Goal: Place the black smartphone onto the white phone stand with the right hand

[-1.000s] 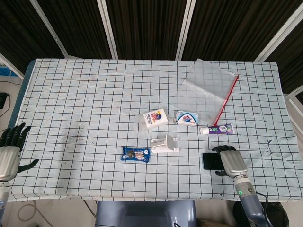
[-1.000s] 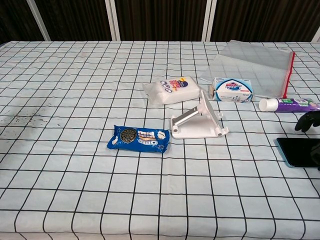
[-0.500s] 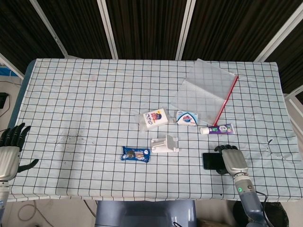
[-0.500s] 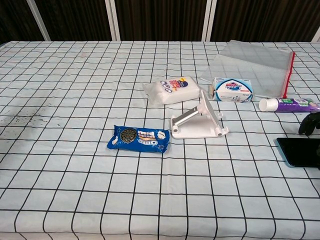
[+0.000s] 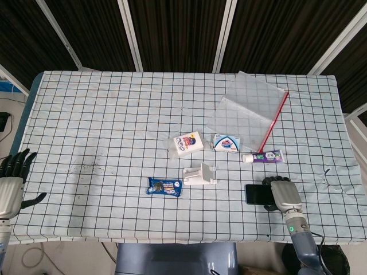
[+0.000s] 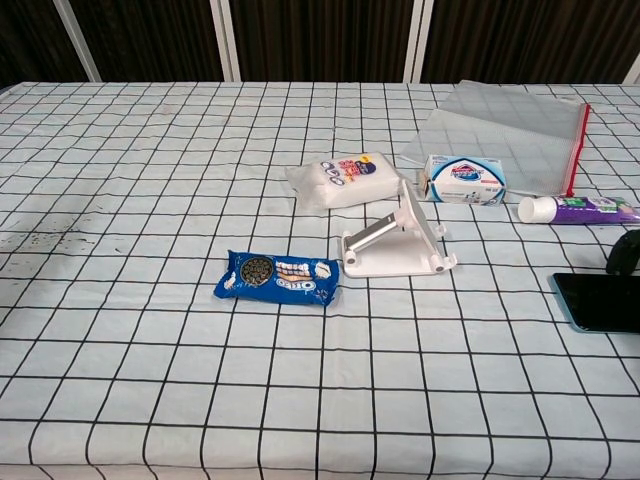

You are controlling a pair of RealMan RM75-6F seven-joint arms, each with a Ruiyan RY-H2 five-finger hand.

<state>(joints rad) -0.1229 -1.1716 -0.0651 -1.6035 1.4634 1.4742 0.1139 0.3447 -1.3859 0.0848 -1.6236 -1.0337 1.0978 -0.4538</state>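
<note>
The black smartphone [image 5: 255, 195] [image 6: 600, 302] lies flat, screen up, near the table's front right. My right hand [image 5: 285, 196] hangs over its right end, palm down. Dark fingers curl down past the phone's far edge and the thumb shows at its near edge. The chest view shows only one dark fingertip of the right hand [image 6: 625, 252], just beyond the phone's far edge. The white phone stand [image 5: 200, 175] [image 6: 395, 245] stands to the left of the phone, with a gap of tablecloth between them. My left hand [image 5: 11, 182] is off the table's left edge, fingers spread and holding nothing.
A blue cookie pack [image 5: 164, 187] [image 6: 277, 278] lies left of the stand. Behind the stand are a tissue pack [image 5: 187, 143], a soap box [image 5: 226, 142] and a purple toothpaste tube [image 5: 262, 156]. A clear zip bag [image 5: 249, 112] lies at the back right.
My right hand has slid a little to the right along the phone, uncovering more of the screen. The phone, the stand and my left hand have not moved.
</note>
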